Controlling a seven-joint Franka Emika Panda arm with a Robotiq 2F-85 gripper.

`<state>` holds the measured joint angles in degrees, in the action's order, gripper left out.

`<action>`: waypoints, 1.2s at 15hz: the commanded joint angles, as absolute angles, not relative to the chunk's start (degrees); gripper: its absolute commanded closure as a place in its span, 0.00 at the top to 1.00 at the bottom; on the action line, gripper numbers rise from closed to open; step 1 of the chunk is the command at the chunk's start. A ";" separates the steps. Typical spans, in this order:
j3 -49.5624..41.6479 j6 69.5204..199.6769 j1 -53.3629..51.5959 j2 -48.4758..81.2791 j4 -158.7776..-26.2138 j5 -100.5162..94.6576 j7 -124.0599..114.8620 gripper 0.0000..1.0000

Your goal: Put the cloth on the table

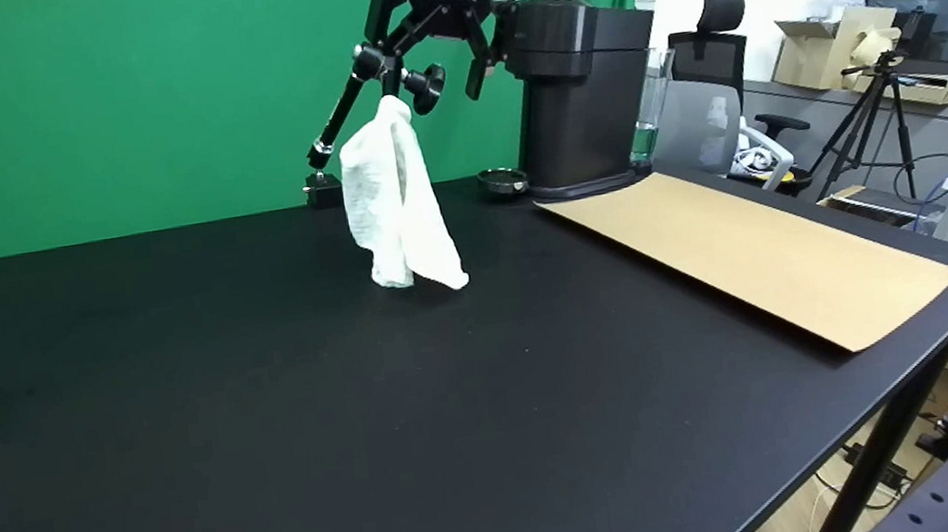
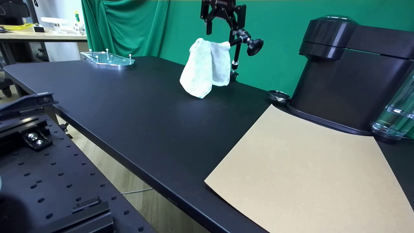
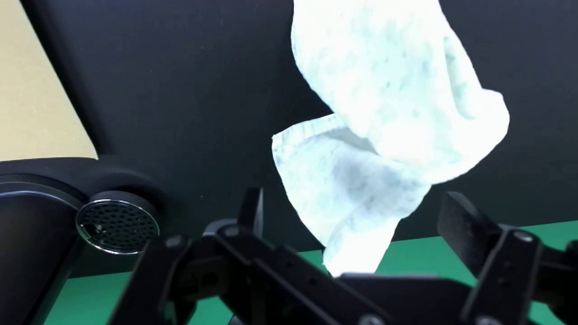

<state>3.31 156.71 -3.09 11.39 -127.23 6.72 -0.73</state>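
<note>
A white cloth [image 1: 399,198] hangs draped over a black jointed stand arm [image 1: 340,119], above the black table [image 1: 275,420]. In an exterior view the cloth [image 2: 203,69] hangs in two folds, with the stand's round knob [image 2: 255,47] at its right. In the wrist view the cloth [image 3: 388,104] runs from the top edge down between the fingers. My gripper [image 1: 434,84] is open and close above the cloth; it also shows open in an exterior view [image 2: 221,32] and in the wrist view [image 3: 354,210]. The cloth's lower end is partly hidden behind the gripper in the wrist view.
A black coffee machine [image 1: 589,95] with a clear water tank [image 2: 393,113] stands beside the gripper. A small round metal piece [image 3: 118,223] lies at its foot. A tan paper sheet [image 2: 310,174] lies before the machine. A silver plate with pegs [image 2: 108,61] is at the table's far end.
</note>
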 commanded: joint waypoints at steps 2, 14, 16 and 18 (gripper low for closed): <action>3.97 156.81 -3.80 14.71 -122.93 6.84 -2.97 1.00; 5.26 156.41 -4.88 17.59 -120.27 7.01 -3.31 0.10; 5.37 156.39 -4.94 17.57 -120.24 7.03 -3.28 0.00; 5.38 156.18 -5.01 17.41 -120.06 6.81 -3.24 0.00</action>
